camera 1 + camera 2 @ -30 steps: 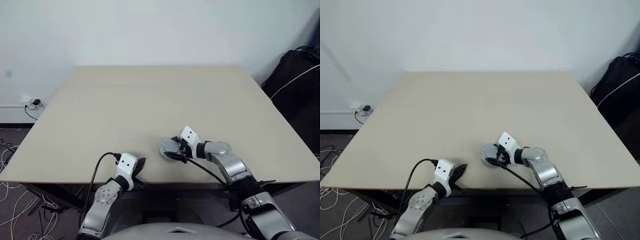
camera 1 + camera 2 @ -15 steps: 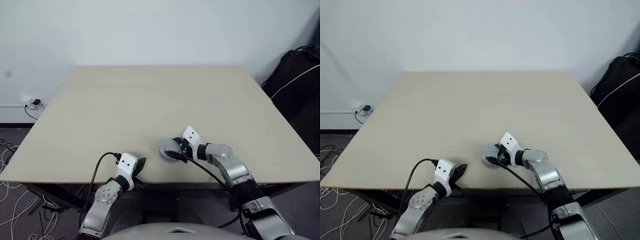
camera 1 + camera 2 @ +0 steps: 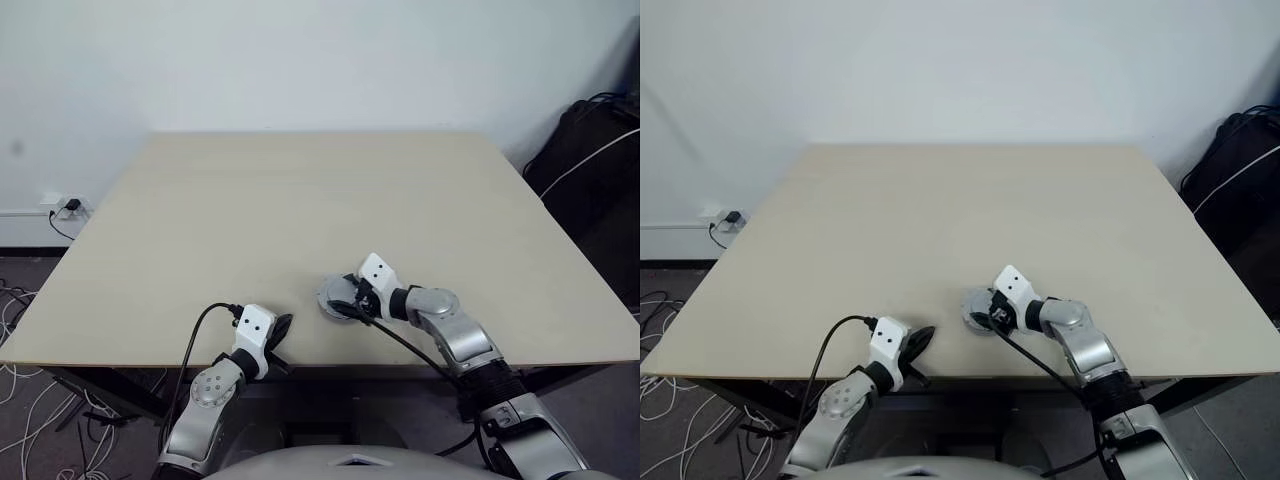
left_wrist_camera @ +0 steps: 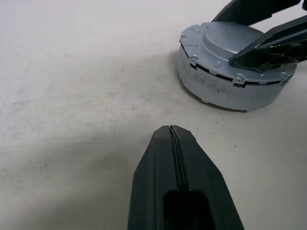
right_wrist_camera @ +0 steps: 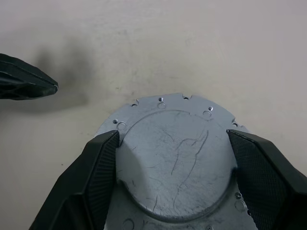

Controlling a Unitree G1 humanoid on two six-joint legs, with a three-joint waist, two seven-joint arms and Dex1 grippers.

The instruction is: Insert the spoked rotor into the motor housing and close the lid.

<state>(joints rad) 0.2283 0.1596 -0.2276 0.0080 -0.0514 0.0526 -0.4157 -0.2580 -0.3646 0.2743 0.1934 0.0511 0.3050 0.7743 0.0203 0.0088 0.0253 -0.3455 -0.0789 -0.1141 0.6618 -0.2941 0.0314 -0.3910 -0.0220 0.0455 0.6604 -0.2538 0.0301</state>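
Grey lid (image 5: 175, 158), one, between right gripper's (image 5: 172, 167) two fingers (image 5: 98, 172).

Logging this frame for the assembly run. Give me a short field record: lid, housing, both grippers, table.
lid: smooth grey face up, seated on the motor housing
motor housing: grey round body on the table, near its front edge
right gripper: fingers on either side of the lid's raised centre, touching it
left gripper: shut, empty, apart from the housing
table: beige top
rotor: hidden, cannot tell
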